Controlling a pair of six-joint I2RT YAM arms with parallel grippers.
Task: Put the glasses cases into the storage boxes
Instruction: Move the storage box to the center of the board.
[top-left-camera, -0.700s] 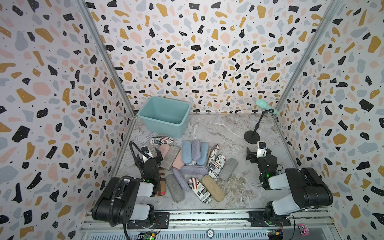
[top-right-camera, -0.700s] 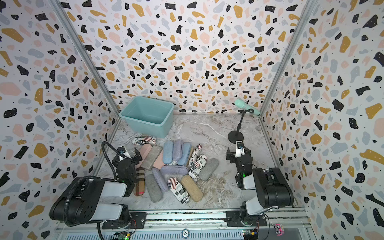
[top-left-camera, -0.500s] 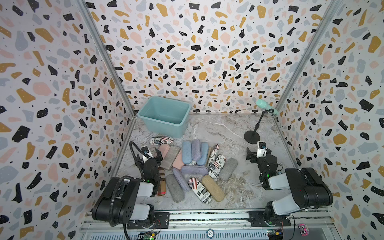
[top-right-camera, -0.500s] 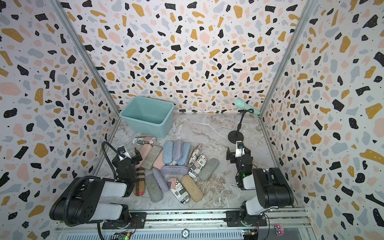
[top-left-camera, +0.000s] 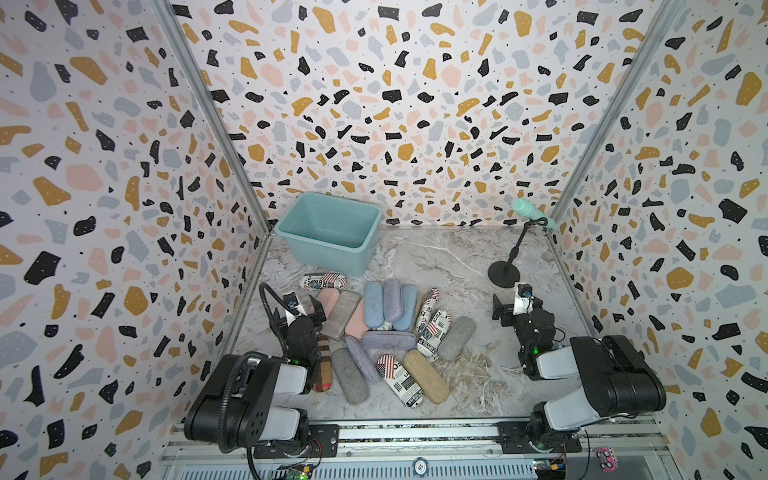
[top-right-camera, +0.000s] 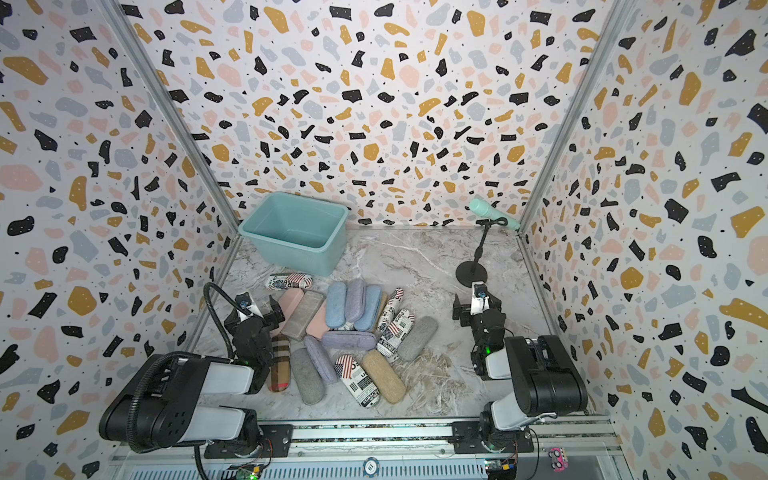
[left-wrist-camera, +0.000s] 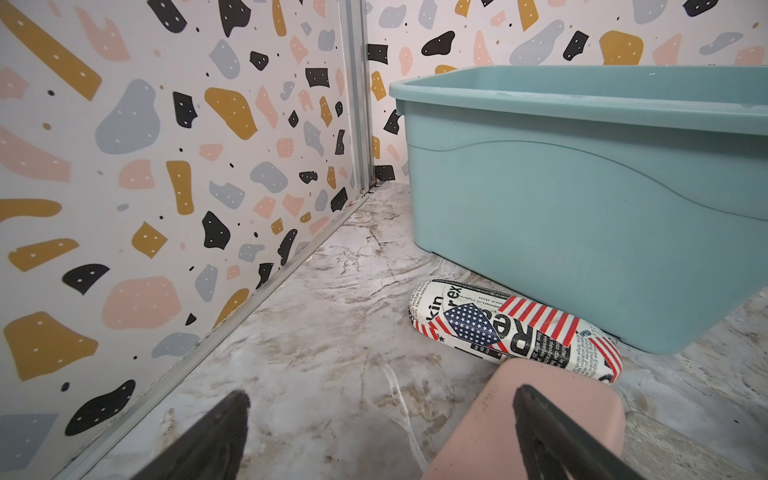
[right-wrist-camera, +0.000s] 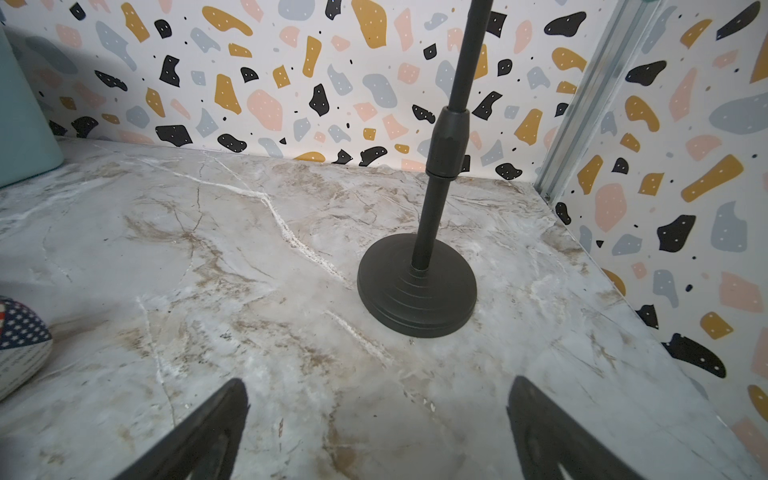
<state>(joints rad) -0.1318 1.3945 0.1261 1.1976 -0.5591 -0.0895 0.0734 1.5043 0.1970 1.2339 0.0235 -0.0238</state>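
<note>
Glasses cases lay heaped mid-table, just in front of the teal tub in the far left corner. The left gripper and right gripper hung spread wide, holding nothing, low over the marble-patterned tabletop between terrazzo-print walls.

Left pincer and right pincer gape wide.

In a top view, storage box sits left of centre, glasses cases cluster below it, microphone stand stands right.
</note>
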